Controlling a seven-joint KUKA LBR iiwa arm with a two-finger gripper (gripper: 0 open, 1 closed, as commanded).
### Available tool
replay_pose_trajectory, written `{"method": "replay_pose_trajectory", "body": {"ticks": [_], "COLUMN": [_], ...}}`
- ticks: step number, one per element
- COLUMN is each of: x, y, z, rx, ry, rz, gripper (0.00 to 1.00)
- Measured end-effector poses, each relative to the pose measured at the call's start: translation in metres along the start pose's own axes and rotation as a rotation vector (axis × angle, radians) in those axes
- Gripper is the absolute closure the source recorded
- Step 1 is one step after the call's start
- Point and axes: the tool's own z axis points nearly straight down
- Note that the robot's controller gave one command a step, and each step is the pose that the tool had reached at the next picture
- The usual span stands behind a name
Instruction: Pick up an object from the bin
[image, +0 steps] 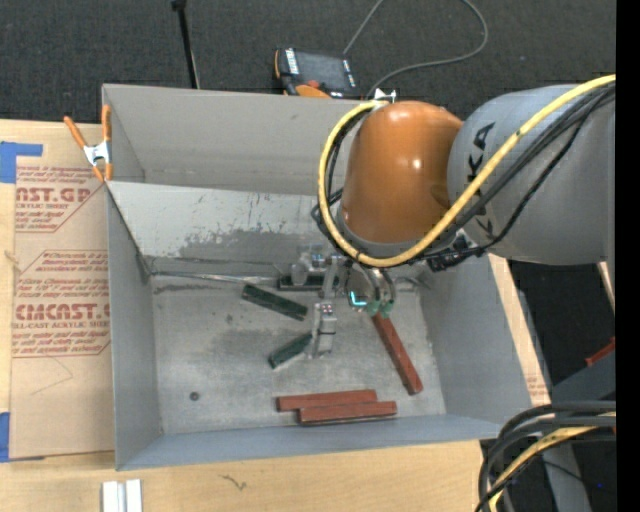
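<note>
Camera view looks down into the grey bin (130, 330), where the arm's orange wrist cover (400, 175) hangs over the back wall and hides much of the tool beneath it. The jaws hang low, near the centre of the floor, with their pale metal tip just beside the right end of a short dark green strip (289, 351). Whether they touch it, and how far they stand open, I cannot tell; nothing is plainly held between them.

That strip lies flat and slanted, apart from a second dark green strip (273, 299) up and to its left. A red-brown bar (399, 356) slants away to the right of the jaws, and two more red-brown bars (336, 406) lie side by side near the front wall.

The nearer green strip looks thin, stiff and light, probably plastic or painted wood, so weight should be no trouble. Its low profile is the difficulty: lying flat on smooth metal, it may slide or pivot when pinched at one end. Closing across its narrow width nearer the middle seems the surer hold.
</note>
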Motion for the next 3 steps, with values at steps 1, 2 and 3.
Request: {"method": "replay_pose_trajectory", "body": {"ticks": [1, 2, 3], "x": [0.001, 0.000, -0.018], "y": [-0.024, -0.023, -0.041], "z": [0.135, 0.131, -0.030], "rx": [0.001, 0.000, 0.003], "ry": [-0.001, -0.007, -0.018], "rz": [-0.325, -0.324, -0.350], "gripper": [0.00, 1.00, 1.00]}}
